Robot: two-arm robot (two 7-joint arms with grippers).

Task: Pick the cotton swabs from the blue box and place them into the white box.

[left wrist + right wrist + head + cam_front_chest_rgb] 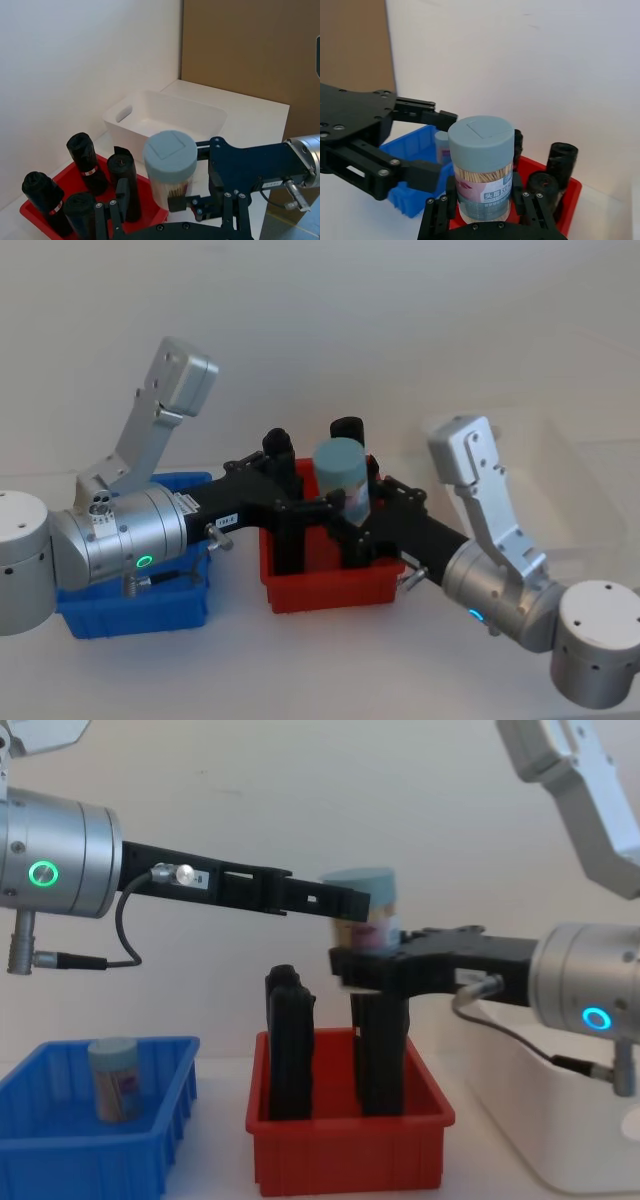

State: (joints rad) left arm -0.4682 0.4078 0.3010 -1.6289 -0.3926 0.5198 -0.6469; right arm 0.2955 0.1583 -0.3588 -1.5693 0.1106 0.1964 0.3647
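Hand-over above the red bin point(330, 595). The right tool point(485, 206) is clenched on the lower part of a swab jar point(345, 480), which stands upright in mid-air over the black rolls point(290, 1040). The left tool point(352, 901) is released, with its fingers spread and their tips just beside the jar near the lid. A second jar point(115, 1078) stands in the blue box point(130, 615), at 9 o'clock from the red bin. The white box point(150, 130) sits on the counter at 3 o'clock.

The step in hand is judged to be passing the jar to the right arm for delivery. To do it well:

- **Left tool:** draw it straight back toward 9 o'clock with the fingers wide, so that neither brushes the lid.
- **Right tool:** its grip is low, so the jar may tip. Carry it slowly and upright, high enough to clear the rolls and the white box's rim.
- **Release:** let go only once the jar is down inside the walls.
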